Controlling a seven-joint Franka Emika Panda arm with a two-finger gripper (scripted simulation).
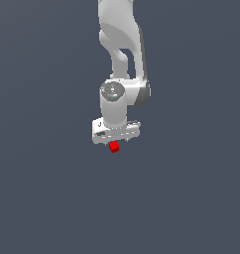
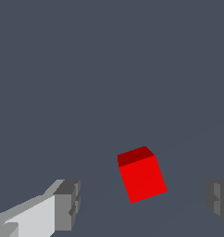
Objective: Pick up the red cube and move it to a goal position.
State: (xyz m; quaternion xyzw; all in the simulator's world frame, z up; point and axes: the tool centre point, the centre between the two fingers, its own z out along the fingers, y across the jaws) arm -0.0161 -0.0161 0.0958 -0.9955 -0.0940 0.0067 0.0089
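The red cube (image 1: 113,147) lies on the dark grey floor, peeking out just below the white hand in the exterior view. The wrist view shows the red cube (image 2: 141,175) between the two grey fingertips (image 2: 67,205), with a clear gap on either side of it and its faces turned at a slight angle to the fingers. My gripper (image 2: 144,203) is open and hangs right over the cube, touching nothing. In the exterior view the hand hides the gripper's fingers.
The white arm (image 1: 121,54) rises from the hand toward the top of the exterior view. Plain dark grey ground (image 1: 52,198) surrounds the cube in both views.
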